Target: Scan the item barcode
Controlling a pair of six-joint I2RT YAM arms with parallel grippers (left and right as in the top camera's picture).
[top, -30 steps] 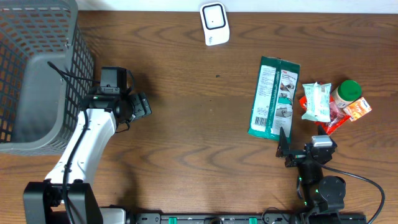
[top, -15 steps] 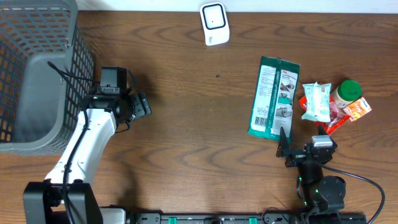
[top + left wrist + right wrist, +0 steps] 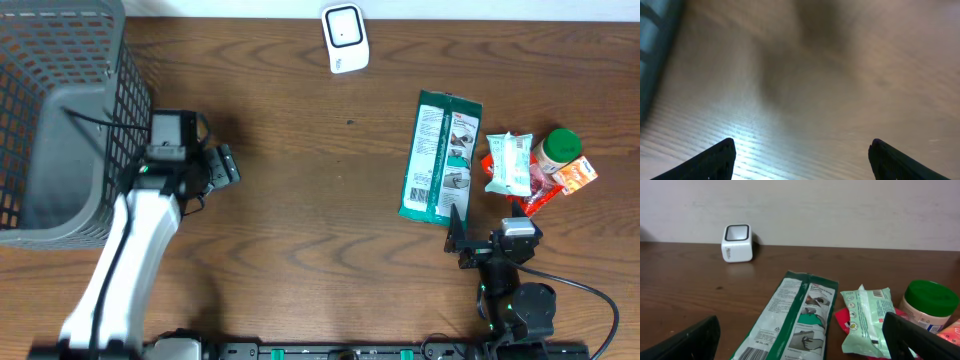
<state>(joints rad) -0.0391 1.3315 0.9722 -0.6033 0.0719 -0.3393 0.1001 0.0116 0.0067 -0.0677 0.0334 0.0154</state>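
The white barcode scanner (image 3: 345, 38) stands at the far table edge and shows in the right wrist view as a small white box, the scanner (image 3: 737, 243). A long green-and-white packet (image 3: 440, 158) lies right of centre; its barcode end (image 3: 753, 352) points toward my right gripper (image 3: 486, 222). That right gripper (image 3: 802, 342) is open just short of the packet, holding nothing. My left gripper (image 3: 222, 166) is beside the basket, far from the items. In the blurred left wrist view the left gripper (image 3: 802, 160) is open over bare wood.
A grey plastic basket (image 3: 60, 120) fills the far left corner, right next to the left arm. A pale green pack (image 3: 510, 162), a red packet (image 3: 535, 192), a green-lidded jar (image 3: 560, 146) and an orange packet (image 3: 577, 175) cluster at the right edge.
The left arm has risen a little, and its wrist view is blurred. The right arm and the items have not moved.
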